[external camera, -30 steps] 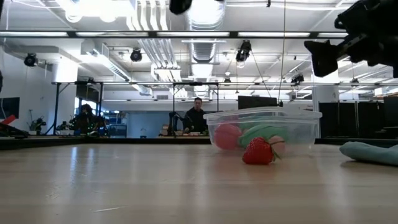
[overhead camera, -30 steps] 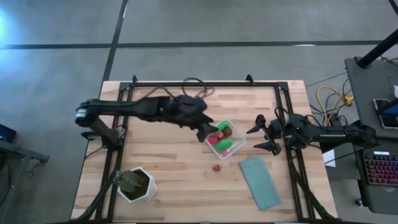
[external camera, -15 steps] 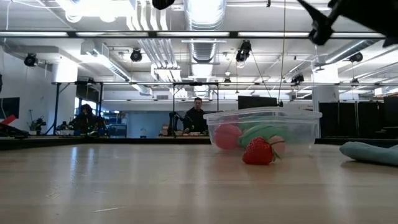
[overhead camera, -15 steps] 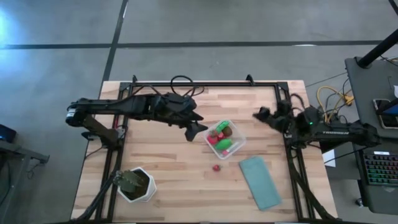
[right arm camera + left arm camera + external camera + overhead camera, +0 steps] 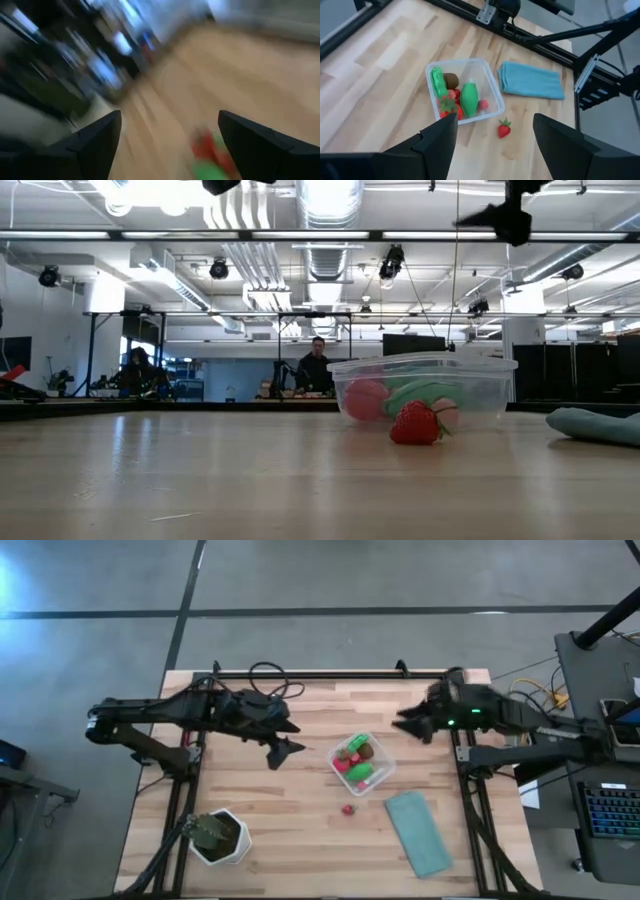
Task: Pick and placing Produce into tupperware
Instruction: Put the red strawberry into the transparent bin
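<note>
The clear tupperware [image 5: 362, 762] [image 5: 425, 390] [image 5: 464, 92] stands on the table right of centre. It holds green pieces, red and pink ones and a brown oval. One red strawberry [image 5: 348, 809] [image 5: 415, 423] [image 5: 504, 128] lies on the wood just near of it. My left gripper [image 5: 283, 748] [image 5: 495, 122] hangs open above the table, left of the tupperware. My right gripper [image 5: 412, 722] [image 5: 170, 120] is open and raised, right of and beyond the tupperware. Neither holds anything.
A folded teal cloth [image 5: 418, 832] [image 5: 595, 425] lies near the table's right near corner. A white pot with a green plant [image 5: 220, 836] stands at the left near corner. A black frame rail [image 5: 330, 673] runs along the far edge. People sit in the room beyond.
My left gripper has drawn back from above the tupperware toward the table's left. My right gripper has lifted and swung toward the far edge; its wrist view is blurred by motion. The tupperware and the strawberry have stayed put.
</note>
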Tool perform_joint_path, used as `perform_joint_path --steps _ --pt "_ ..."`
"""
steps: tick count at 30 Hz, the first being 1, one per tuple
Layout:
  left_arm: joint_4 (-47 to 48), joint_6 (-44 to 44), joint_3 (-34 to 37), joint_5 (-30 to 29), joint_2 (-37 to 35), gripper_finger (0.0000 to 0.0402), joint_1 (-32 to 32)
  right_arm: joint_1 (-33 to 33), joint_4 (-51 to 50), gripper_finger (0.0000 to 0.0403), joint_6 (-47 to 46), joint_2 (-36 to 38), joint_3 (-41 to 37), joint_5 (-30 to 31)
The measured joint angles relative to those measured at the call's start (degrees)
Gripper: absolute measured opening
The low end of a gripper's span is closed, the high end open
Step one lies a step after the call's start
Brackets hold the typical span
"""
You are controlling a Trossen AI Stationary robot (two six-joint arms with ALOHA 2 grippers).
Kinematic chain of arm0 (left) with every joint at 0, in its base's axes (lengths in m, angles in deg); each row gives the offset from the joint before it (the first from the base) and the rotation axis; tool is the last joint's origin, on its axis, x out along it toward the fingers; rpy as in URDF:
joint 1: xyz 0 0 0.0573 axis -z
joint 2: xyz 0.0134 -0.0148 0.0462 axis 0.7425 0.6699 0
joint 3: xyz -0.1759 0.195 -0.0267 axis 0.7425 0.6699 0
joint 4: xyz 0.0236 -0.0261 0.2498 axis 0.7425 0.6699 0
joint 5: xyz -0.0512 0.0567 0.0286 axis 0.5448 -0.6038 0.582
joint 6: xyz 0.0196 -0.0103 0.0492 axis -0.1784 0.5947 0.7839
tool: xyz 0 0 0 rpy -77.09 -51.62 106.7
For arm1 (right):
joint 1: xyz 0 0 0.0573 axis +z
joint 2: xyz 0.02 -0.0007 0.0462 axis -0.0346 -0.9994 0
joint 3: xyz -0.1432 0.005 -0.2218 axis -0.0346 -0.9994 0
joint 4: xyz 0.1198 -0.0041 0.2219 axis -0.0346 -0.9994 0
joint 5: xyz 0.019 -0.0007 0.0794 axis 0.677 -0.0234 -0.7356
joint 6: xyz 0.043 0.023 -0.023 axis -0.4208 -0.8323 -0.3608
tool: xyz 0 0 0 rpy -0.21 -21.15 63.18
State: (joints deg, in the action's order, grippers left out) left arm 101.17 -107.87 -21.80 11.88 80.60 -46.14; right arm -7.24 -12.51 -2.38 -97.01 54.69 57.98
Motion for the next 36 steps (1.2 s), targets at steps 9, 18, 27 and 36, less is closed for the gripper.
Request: perform_joint_path --steps 9,18,27,36 --pt "0.2 2.3 7.1 -2.5 -8.1 0.0246 -0.1 11.8 -35.3 0.0306 9.1 -26.2 18.3 1.4" --pt "0.2 0.3 17.7 -2.6 -15.5 0.0246 -0.1 26.4 -41.4 0.0286 15.6 -41.2 23.9 3.4" --pt "-0.2 1.7 24.9 -2.6 -19.5 0.0246 -0.1 36.4 -36.7 0.0282 13.7 -54.1 26.8 5.7" --pt "-0.3 1.8 26.3 -2.1 -19.4 0.0246 -0.1 35.8 -30.0 0.0251 14.8 -62.9 33.4 6.0"
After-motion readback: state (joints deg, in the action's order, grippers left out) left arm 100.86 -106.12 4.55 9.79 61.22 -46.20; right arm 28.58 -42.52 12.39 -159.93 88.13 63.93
